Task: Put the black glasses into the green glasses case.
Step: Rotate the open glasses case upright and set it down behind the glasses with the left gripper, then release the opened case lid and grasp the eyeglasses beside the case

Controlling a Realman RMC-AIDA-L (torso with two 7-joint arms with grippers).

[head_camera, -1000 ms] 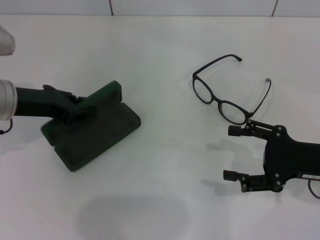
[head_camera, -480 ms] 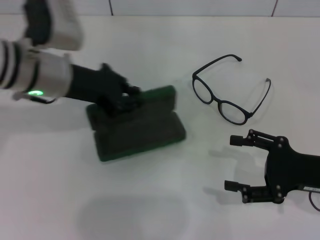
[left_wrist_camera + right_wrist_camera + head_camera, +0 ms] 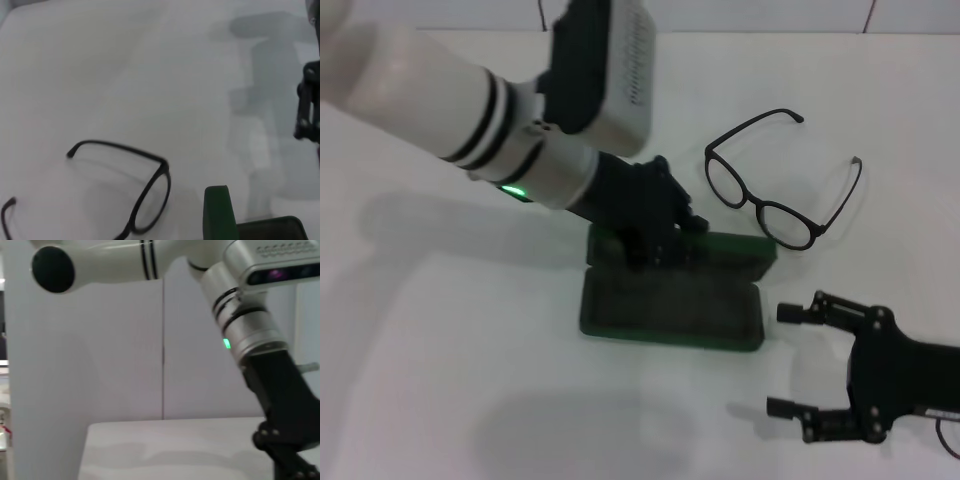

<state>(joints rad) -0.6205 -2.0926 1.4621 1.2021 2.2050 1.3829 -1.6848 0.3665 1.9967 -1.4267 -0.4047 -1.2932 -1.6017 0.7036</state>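
Left gripper (image 3: pixel 660 240) clamped on raised lid of dark green rectangular glasses case (image 3: pixel 672 305); thin black-framed glasses (image 3: pixel 775 180) just beside it. Right gripper (image 3: pixel 788 360) spread wide, holding nothing.

the head view looks forward and down on the table (image 3: pixel 440 380) from well above, taking in both arms, the case (image 3: pixel 670 310) and the glasses (image 3: pixel 775 180). the left wrist view sits low and close, sharing the glasses (image 3: pixel 125 195) and a case edge (image 3: pixel 217 212). the right wrist view looks level across the table edge (image 3: pixel 165 445) at the left arm (image 3: pixel 250 325).
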